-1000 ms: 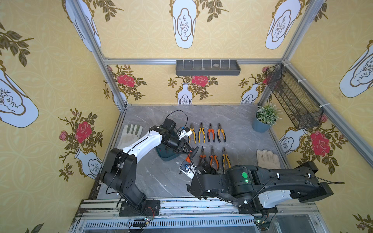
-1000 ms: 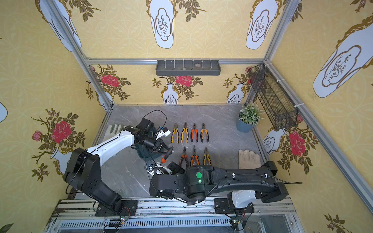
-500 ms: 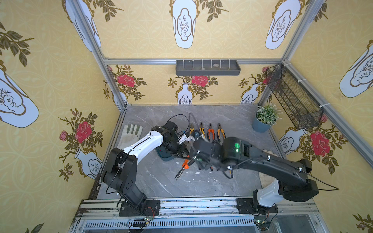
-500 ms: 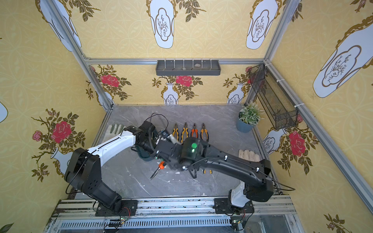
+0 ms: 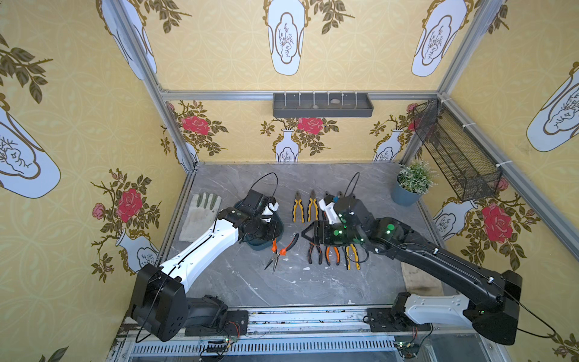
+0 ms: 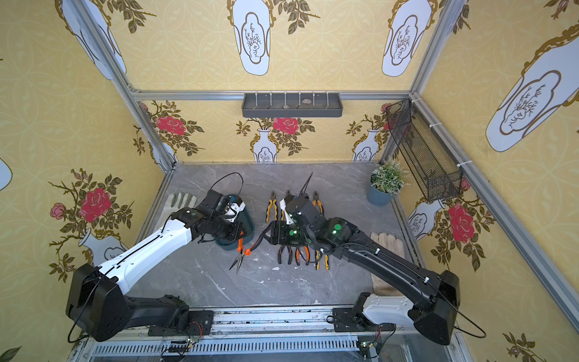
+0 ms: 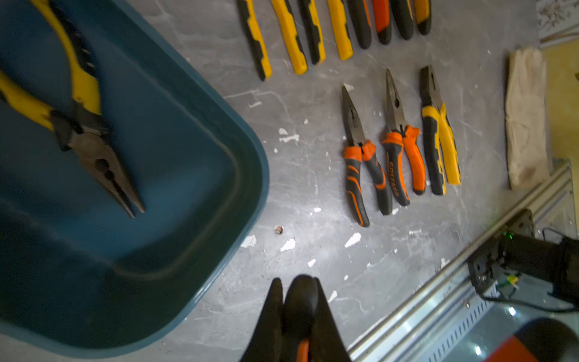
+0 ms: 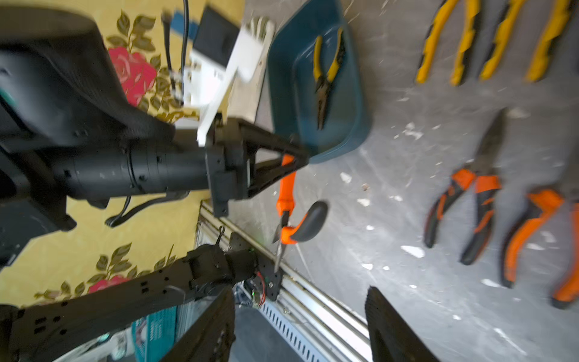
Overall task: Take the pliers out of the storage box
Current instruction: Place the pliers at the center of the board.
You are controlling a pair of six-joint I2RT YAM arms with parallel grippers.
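Left wrist view: your left gripper [image 7: 296,282] pinches one orange plier [image 5: 275,247] (by a single handle); one yellow plier [image 7: 94,150] lies in the box [image 7: 200,175]. Seven pliers [image 5: 298,209] lie at its three o'clock in a top view; your right gripper [image 8: 300,290] is spread, empty.

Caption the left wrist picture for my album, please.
Left gripper clamps orange-handled pliers beside the teal storage box, one yellow-handled pair lying inside.

The grey marble-patterned tabletop [image 5: 238,282], flecked with white, carries a dark teal plastic tub [image 7: 244,175], a far row of four pliers [image 7: 340,31], a near row of three pliers [image 7: 398,147], a pale work glove [image 5: 200,216] by its left edge, another pale glove [image 7: 526,119] by its right edge, and a round blue plant pot [image 5: 405,196] in the far right corner.
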